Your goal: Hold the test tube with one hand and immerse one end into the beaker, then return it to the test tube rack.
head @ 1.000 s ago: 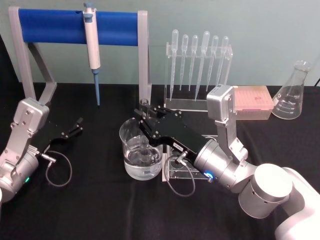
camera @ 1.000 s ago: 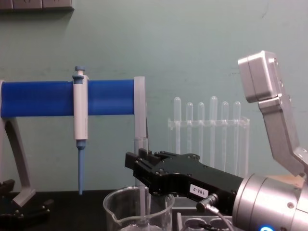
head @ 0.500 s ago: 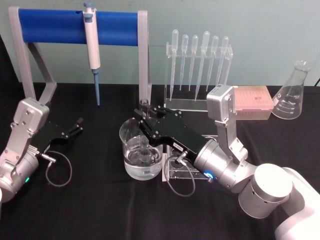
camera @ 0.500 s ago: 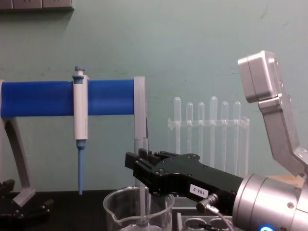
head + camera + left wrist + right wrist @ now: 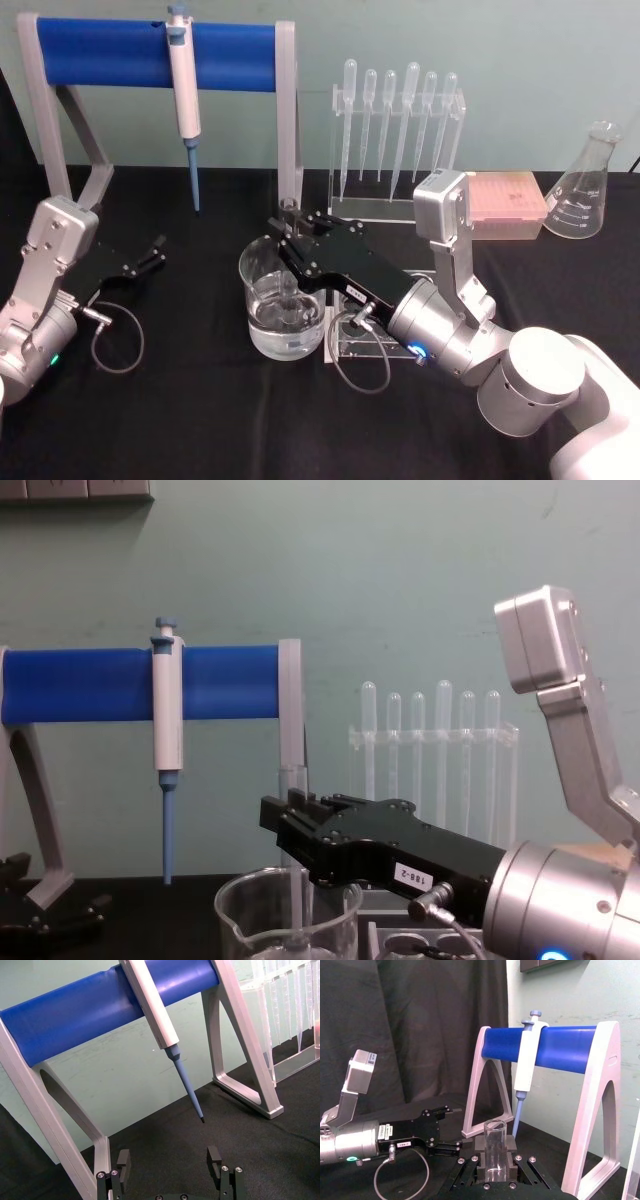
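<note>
Holding the test tube (image 5: 495, 1152) upright, the right end effector (image 5: 290, 228) is clenched on its upper part, just below the open rim. This keeps the round bottom pointing straight down into the beaker (image 5: 255, 290). The lower end appears to sit in the liquid, so I judge the dip step is in hand. Gripping high leaves the fingers above the beaker's rim and keeps them dry.

The test tube rack (image 5: 345, 345) stands just beside the beaker, under the right arm. Its closeness should make the return a short lift and shift.

The left end effector (image 5: 169, 1157) is parked low at the robot's left, released, fingers apart and grasping nothing, well apart from the glassware.

Surface: bench (image 5: 200, 420) covered in black cloth, matte and flat. Behind stand a blue-barred stand (image 5: 100, 52) with a pipette (image 5: 183, 80) hanging from it, a clear rack of droppers (image 5: 395, 110), a pink box (image 5: 505, 200) and a conical flask (image 5: 585, 185). The rear wall (image 5: 400, 580) is pale green.
</note>
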